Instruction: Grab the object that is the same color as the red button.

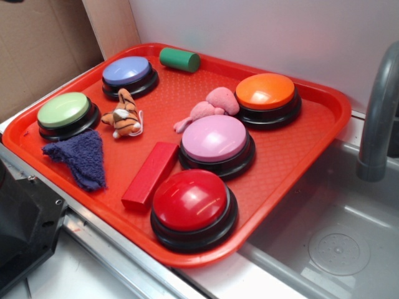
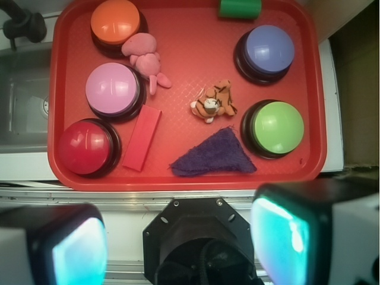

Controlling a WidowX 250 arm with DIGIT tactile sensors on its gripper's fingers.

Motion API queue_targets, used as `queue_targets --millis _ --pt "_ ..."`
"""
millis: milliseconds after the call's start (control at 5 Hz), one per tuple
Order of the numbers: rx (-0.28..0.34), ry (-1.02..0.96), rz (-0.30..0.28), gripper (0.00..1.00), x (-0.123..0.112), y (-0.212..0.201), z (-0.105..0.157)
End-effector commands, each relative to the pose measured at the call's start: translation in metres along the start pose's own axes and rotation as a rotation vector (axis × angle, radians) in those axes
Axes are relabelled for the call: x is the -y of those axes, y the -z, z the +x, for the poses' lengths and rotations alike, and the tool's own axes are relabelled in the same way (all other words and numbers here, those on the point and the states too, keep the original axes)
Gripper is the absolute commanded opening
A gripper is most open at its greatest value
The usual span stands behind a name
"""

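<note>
The red wooden block point(image 1: 150, 174) lies flat on the red tray point(image 1: 299, 149), just left of the red button point(image 1: 192, 202) and the pink button point(image 1: 216, 142). In the wrist view the block point(image 2: 142, 138) lies right of the red button point(image 2: 86, 146). My gripper point(image 2: 181, 240) hangs high above the robot base, short of the tray's near edge, well away from the block. Its two fingers point(image 2: 279, 234) stand wide apart with nothing between them. The gripper is out of the exterior view.
On the tray also sit an orange button point(image 1: 266, 93), a blue button point(image 1: 128, 73), a green button point(image 1: 65, 113), a green cylinder point(image 1: 179, 60), a toy tiger point(image 1: 124, 115), a pink plush point(image 1: 209, 108) and a purple cloth point(image 1: 81, 157). A sink point(image 1: 336, 237) and a grey faucet point(image 1: 379, 112) stand to the right.
</note>
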State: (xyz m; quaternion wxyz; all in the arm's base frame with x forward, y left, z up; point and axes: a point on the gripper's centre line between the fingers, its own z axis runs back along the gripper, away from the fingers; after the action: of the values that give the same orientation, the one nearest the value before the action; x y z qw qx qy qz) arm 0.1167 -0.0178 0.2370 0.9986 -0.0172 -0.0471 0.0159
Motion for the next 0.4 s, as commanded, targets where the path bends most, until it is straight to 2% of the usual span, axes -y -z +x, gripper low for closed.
queue_targets --millis 0,200 --pt "0.0 0.0 0.0 1.0 0.0 0.0 0.0" --pt "-0.005 -0.036 -0.028 1.0 0.002 0.022 0.003"
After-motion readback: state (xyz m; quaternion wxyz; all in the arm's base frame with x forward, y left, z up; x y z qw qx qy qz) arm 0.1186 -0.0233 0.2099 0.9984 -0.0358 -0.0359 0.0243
